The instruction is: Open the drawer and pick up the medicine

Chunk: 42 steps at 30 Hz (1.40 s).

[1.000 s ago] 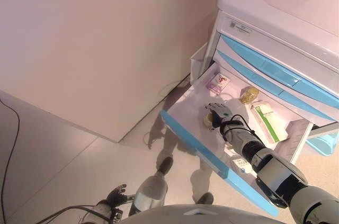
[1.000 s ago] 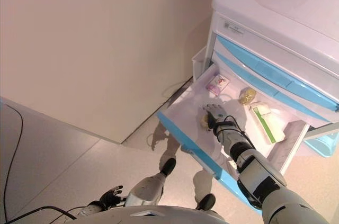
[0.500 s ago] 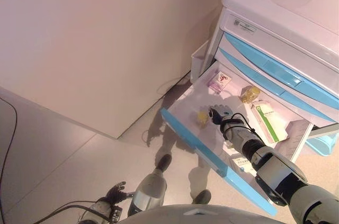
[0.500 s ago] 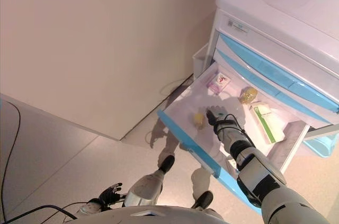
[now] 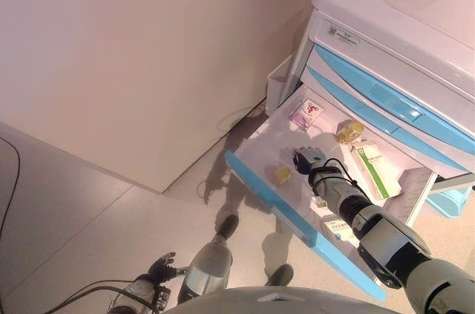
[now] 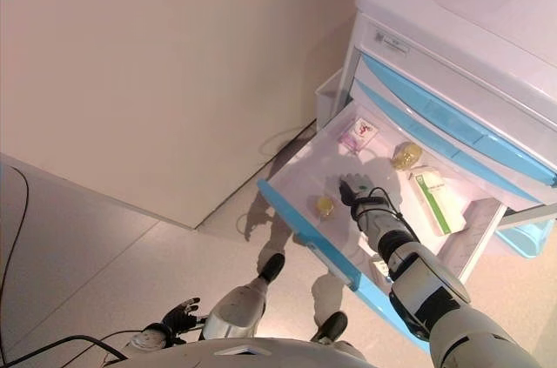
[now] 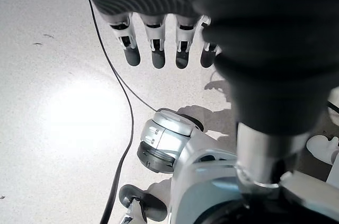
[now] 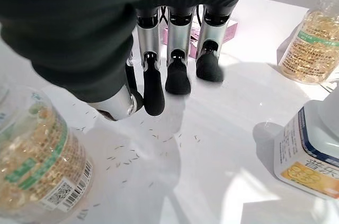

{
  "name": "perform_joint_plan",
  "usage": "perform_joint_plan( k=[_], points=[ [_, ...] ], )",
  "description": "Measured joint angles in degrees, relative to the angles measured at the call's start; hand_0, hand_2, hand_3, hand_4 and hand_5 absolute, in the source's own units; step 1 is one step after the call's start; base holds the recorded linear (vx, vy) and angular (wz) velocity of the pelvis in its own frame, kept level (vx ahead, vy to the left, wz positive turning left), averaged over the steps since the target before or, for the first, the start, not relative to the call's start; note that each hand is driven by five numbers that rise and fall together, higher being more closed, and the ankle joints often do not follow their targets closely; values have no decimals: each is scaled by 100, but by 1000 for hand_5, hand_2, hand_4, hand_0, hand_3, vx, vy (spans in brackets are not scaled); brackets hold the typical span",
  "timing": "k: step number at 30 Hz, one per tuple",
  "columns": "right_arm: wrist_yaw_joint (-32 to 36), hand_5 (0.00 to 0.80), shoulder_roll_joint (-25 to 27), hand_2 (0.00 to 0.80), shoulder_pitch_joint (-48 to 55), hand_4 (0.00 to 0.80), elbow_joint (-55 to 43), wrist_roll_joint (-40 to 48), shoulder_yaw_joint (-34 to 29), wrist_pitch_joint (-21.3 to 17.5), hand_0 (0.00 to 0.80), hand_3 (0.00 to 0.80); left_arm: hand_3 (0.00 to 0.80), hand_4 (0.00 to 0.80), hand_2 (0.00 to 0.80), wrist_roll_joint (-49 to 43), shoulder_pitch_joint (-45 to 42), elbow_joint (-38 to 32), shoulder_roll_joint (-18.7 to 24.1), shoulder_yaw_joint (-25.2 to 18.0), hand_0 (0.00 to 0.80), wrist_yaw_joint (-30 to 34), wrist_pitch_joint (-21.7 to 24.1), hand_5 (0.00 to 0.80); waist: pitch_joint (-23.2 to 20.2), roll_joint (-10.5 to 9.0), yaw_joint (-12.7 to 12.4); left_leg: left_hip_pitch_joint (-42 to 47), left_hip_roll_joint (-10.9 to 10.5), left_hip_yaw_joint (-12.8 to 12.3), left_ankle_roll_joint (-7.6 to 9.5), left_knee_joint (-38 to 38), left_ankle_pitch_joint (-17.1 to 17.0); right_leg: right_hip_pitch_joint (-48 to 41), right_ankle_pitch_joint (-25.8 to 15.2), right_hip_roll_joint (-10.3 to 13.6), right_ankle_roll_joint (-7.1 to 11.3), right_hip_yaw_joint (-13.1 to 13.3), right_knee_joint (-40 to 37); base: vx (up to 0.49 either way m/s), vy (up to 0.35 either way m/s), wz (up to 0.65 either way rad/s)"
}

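Note:
The cart's lower drawer [image 5: 261,194] is pulled out, with a white inside and a blue front. In it are a small bottle of yellow capsules [image 5: 283,174], a second such bottle [image 5: 348,131], a pink box [image 5: 306,113] and a green-and-white box [image 5: 375,169]. My right hand [image 5: 306,159] is inside the drawer, nearly closed and empty, its fingertips [image 8: 177,81] on the drawer floor. The small bottle [image 8: 37,166] stands just beside it, apart from the fingers. My left hand [image 5: 159,266] hangs low over the floor, open [image 7: 159,38].
The white cart [image 5: 401,24] has closed blue-fronted drawers above the open one. A white box [image 5: 338,226] lies near the drawer's front corner and a white container [image 8: 312,150] stands by my right hand. A pale wall [image 5: 148,54] stands to the left.
The small capsule bottle, against my right hand a second ago, has moved away towards the drawer's front. The hand has stayed almost where it was.

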<state>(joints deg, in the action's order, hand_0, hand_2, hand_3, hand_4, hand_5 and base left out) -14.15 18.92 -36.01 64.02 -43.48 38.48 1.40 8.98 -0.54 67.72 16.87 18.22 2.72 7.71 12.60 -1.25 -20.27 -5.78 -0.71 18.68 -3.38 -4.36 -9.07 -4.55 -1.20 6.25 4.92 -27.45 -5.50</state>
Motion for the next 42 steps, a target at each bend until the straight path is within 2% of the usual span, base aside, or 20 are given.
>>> perform_joint_plan(
  k=[10,15,29,42],
  points=[
    [220,0,-11,0,0,0,2,-563,11,-31,0,0,0,0,0,-3,2,0,0,1,0,2,-3,0,4,-9,-12,43,-1,6,6,6,-5,-50,0,-2,1,-5,2,0,0,0],
    [352,0,-17,0,-3,0,1,-972,151,-279,0,0,0,0,0,-10,7,-5,13,-1,0,25,-5,0,11,-32,-16,42,-13,42,1,8,-8,-69,1,-4,1,-5,4,4,-4,4],
    [249,0,-119,0,-2,0,-6,-1122,290,-979,0,0,0,0,0,-68,55,-21,37,0,0,40,-9,0,15,-60,-78,28,-26,72,1,8,-11,-68,0,-2,1,0,21,3,-3,1],
    [251,0,-133,0,-2,0,-6,-1123,299,-984,0,0,0,0,0,-163,63,-66,43,-1,0,38,-12,0,13,-61,-79,30,-27,79,4,10,-16,-71,0,-2,1,-3,22,0,0,0]
  ],
)
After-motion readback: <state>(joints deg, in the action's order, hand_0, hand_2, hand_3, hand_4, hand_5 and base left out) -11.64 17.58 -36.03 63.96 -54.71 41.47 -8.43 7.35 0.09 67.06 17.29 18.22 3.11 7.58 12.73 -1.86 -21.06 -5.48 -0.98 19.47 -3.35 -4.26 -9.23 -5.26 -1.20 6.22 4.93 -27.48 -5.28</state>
